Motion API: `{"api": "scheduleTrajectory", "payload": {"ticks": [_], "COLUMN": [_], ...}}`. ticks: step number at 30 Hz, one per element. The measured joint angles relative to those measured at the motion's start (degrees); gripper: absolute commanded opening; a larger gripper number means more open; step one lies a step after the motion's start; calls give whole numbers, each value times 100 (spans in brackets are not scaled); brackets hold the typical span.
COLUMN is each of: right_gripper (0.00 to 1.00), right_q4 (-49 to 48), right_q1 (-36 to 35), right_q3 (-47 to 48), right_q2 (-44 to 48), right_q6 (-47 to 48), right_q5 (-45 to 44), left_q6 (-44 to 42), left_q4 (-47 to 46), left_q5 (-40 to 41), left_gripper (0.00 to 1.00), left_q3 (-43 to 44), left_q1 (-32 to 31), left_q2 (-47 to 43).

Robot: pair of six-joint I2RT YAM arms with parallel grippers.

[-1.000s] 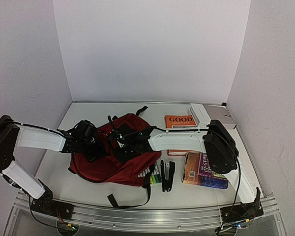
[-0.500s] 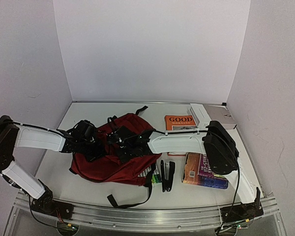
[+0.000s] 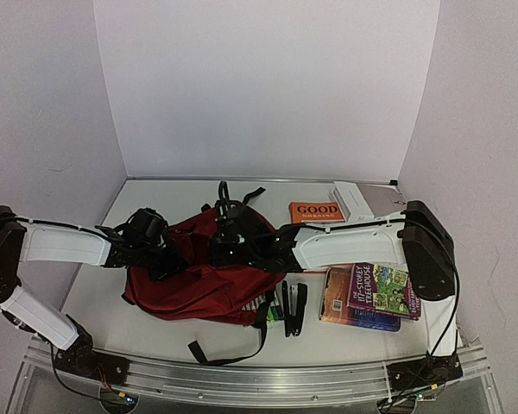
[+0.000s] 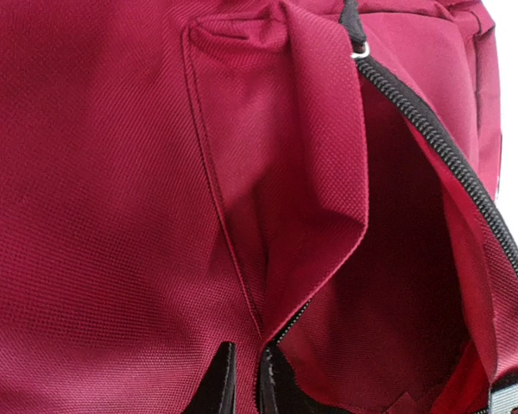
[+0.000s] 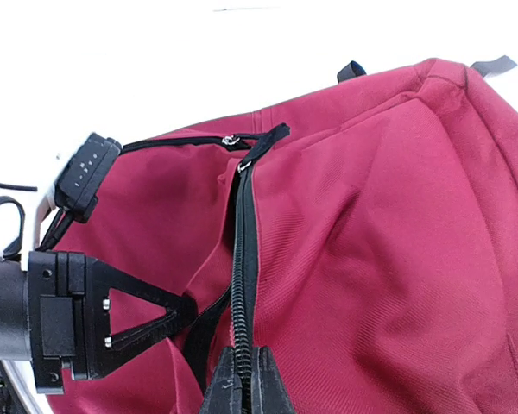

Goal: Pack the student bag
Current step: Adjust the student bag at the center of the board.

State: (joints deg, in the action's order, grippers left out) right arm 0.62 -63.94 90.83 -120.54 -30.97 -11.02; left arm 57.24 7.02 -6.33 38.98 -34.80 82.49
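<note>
**Now: right claw pinched on the bag's zip line**

Broadly, the white desk (image 3: pixel 345 345) carries everything. The student bag (image 3: pixel 198 289) lies flat and slumped a little toward 9 o'clock of the desk's centre. It is dark red, with black straps trailing off toward 12 and 6 o'clock.

At the far 2 o'clock corner sits a pale flat box (image 3: pixel 371 203). A stack of paperbacks (image 3: pixel 367 297) lies at 3 o'clock of the bag, well apart from it. An orange book (image 3: pixel 316 211) lies at 1 o'clock of the bag and is partly crossed by the right arm. A black stapler (image 3: pixel 294 308) rests just beside the bag's 4 o'clock edge. A few coloured pens (image 3: pixel 274 306) lie between the stapler and the bag, partly tucked under the fabric.

The left claw (image 4: pixel 246 384) comes in from 9 o'clock. Its fingertips are slightly open at the edge of a gaping pocket. The right claw (image 5: pixel 242 379) reaches across from 3 o'clock. It is closed tight on the black zip (image 5: pixel 239 259), which runs straight away from its tips.
</note>
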Motion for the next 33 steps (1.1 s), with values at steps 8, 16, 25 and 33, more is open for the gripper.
{"api": "scheduleTrajectory", "payload": {"ticks": [8,16,25,33], "right_gripper": [0,0,0,0], "right_q4": [-109,-120,-133,-144], "right_q1": [5,5,5,5], "right_q3": [-64,-64,-64,-64], "right_q2": [1,1,1,1], "right_q6": [-105,-131,-185,-206], "right_q5": [24,47,98,149], "left_q6": [-484,-571,-270,-181], "left_q4": [-15,84,211,125], "left_q5": [-108,-6,2,-201], "left_gripper": [56,44,24,17], "left_q3": [-22,-169,-323,-294], "left_q1": [25,25,25,25], "left_q2": [-769,-1718,-1209,-483]}}
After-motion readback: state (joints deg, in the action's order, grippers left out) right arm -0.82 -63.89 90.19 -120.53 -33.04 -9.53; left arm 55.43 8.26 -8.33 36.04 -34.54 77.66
